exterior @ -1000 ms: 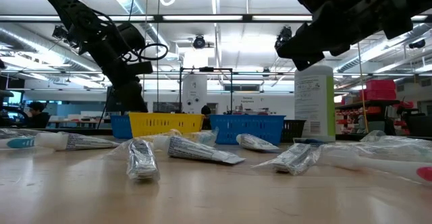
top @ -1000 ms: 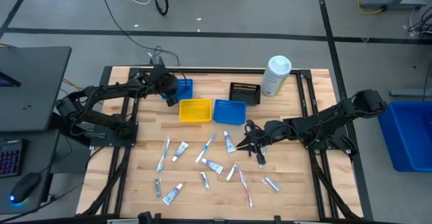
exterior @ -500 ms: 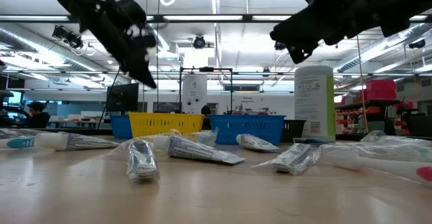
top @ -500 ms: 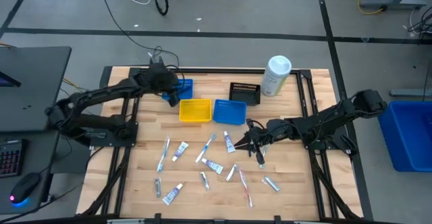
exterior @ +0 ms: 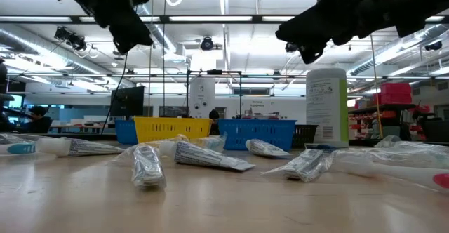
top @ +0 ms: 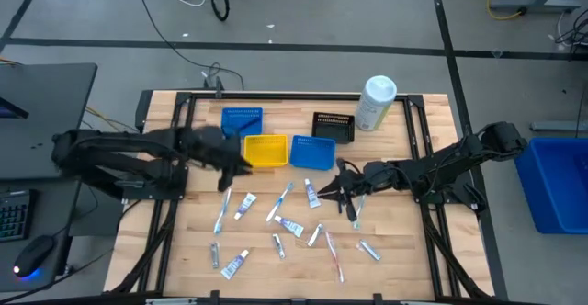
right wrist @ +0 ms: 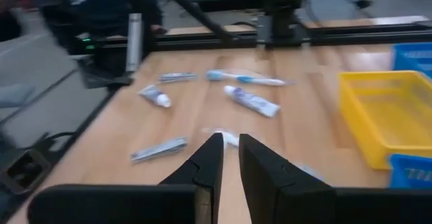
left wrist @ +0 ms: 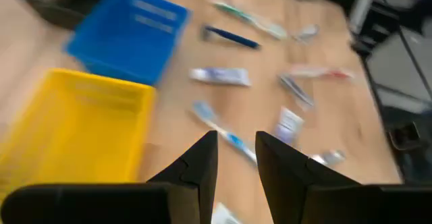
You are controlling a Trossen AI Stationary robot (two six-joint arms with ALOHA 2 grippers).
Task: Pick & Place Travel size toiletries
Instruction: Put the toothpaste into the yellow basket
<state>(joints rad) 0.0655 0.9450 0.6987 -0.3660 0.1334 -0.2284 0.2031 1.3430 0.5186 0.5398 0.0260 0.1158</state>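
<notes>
The toiletries lie scattered on the near half of the table: white-and-blue tubes (top: 246, 204) (top: 312, 193), slim toothbrushes (top: 222, 211) (top: 280, 201) and silvery packets (top: 367, 249). My left gripper (top: 228, 169) (left wrist: 236, 140) hovers just left of the yellow bin, above the table. A clear gap shows between its fingers and nothing is in it. My right gripper (top: 336, 190) (right wrist: 231, 137) hovers over the table right of the middle, pointing toward the left side. Its fingers are almost together and hold nothing. A pale toothbrush with a greenish end (top: 355, 215) lies beside it.
Four bins sit in the far half: a small blue one (top: 243, 118), a yellow one (top: 265, 150), a blue one (top: 312, 152) and a black one (top: 333, 126). A large white canister (top: 377, 101) stands at the far right. Bare wood shows along the near edge.
My left gripper has swung away from the small blue bin at the far left, toward the near edge, and now hangs beside the yellow bin. My right gripper has drifted slightly toward the table's left. The toiletries have not moved.
</notes>
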